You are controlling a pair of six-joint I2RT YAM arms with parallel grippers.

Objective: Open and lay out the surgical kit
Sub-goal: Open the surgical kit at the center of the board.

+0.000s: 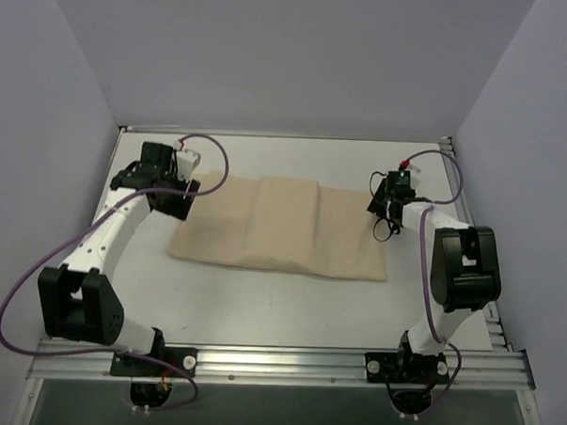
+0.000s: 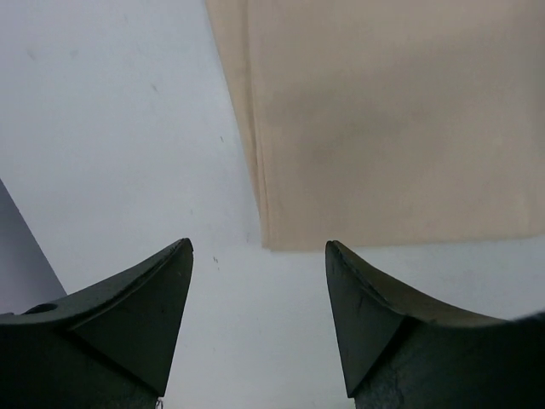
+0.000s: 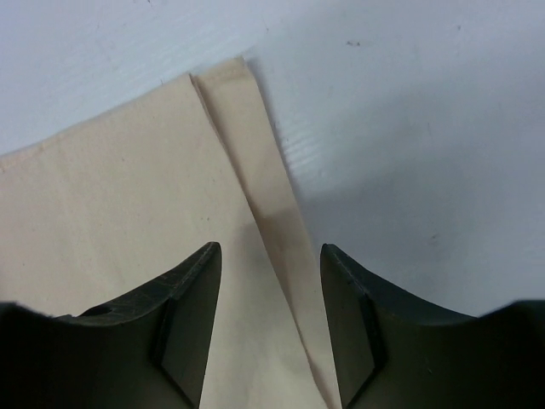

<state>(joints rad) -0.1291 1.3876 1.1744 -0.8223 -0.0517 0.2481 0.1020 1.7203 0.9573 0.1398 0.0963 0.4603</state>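
The surgical kit is a folded beige cloth wrap [image 1: 281,226] lying flat in the middle of the white table. The tray, instruments and packets are hidden. My left gripper [image 1: 183,195] is open and empty at the wrap's near left corner; in the left wrist view [image 2: 259,247] its fingertips frame bare table just off the cloth corner [image 2: 375,119]. My right gripper [image 1: 380,209] is open and empty over the wrap's far right edge; in the right wrist view [image 3: 271,249] its jaws straddle the folded edge strip of the cloth [image 3: 255,170] without gripping it.
The white table [image 1: 289,312] is bordered by aluminium rails at the front [image 1: 277,363] and right. Lavender walls stand close on the left, back and right. Purple cables loop from both arms.
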